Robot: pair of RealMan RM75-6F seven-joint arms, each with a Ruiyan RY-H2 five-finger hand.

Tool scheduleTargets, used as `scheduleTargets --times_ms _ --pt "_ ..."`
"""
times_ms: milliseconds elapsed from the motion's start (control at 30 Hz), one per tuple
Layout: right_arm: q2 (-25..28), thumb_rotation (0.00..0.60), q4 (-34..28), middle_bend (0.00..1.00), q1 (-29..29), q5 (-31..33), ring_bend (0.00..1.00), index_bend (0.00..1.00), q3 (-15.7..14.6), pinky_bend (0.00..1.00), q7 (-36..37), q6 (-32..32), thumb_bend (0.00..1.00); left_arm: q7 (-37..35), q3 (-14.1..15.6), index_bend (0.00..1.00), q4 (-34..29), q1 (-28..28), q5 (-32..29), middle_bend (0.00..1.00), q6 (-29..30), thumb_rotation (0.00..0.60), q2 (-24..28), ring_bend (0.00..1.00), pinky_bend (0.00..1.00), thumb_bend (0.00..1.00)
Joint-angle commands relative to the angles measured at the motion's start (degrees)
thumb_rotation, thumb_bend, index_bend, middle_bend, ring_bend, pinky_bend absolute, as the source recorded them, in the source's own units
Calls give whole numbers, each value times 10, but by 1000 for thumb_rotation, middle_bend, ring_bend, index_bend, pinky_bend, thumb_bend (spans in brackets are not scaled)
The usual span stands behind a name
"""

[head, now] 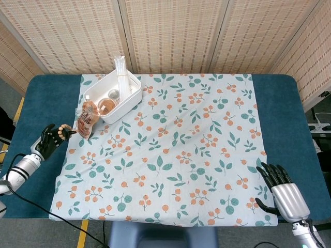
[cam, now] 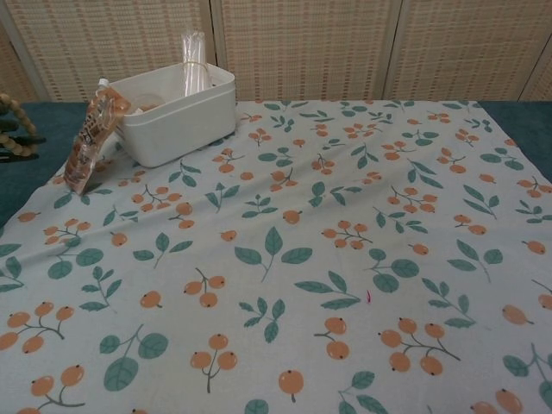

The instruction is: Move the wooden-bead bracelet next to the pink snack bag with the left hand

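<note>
**Bracelet held at the table's left edge, beside the snack bag**

The wooden-bead bracelet [head: 65, 129] sits in the left hand [head: 51, 138], over the blue table [head: 46, 98] just left of the patterned cloth [head: 176, 150]. From the head view only a small cluster of beads shows past the dark fingers, so the loop's long axis cannot be told there. In the chest view the beads [cam: 12, 116] run in a curved string at the frame's left edge, top leaning left to right downward, with most of the loop cut off.

The left hand has its fingers curled around the bracelet, holding it; whether the beads touch the table is unclear.

The pink snack bag [head: 87, 119] stands just right of the bracelet, leaning against the white tray [head: 132, 95], its long axis running upward and tilted toward the tray.

The right hand [head: 282, 194] rests at the cloth's near right corner, fingers spread and holding nothing; the chest view does not show it.
</note>
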Motion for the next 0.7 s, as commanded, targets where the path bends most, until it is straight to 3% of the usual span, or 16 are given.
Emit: scheduleTargets --times_ms 33,300,433,533,600,700 --pt "0 450 0 0 0 0 0 0 0 0 0 0 237 2 -1 641 -3 2 0 667 1 107 0 201 0 518" --pt "2 451 1 0 -2 -1 0 0 0 0 3 5 236 1 4 645 -4 0 0 668 -1 120 -1 201 0 762" --pt "2 450 1 0 -2 0 0 0 0 0 3 5 236 13 -2 627 -7 2 0 664 -2 151 -4 201 0 805" --pt "2 450 1 0 -3 0 0 0 0 0 3 6 236 36 -12 605 -12 6 2 661 4 245 -12 201 0 809" --pt "2 450 1 0 -3 0 0 0 0 0 2 5 237 43 -15 581 -14 8 3 651 2 324 -15 201 0 751" --pt "2 451 1 0 -2 0 0 0 0 0 1 3 236 49 -15 570 -14 8 5 646 5 331 -17 201 0 607"
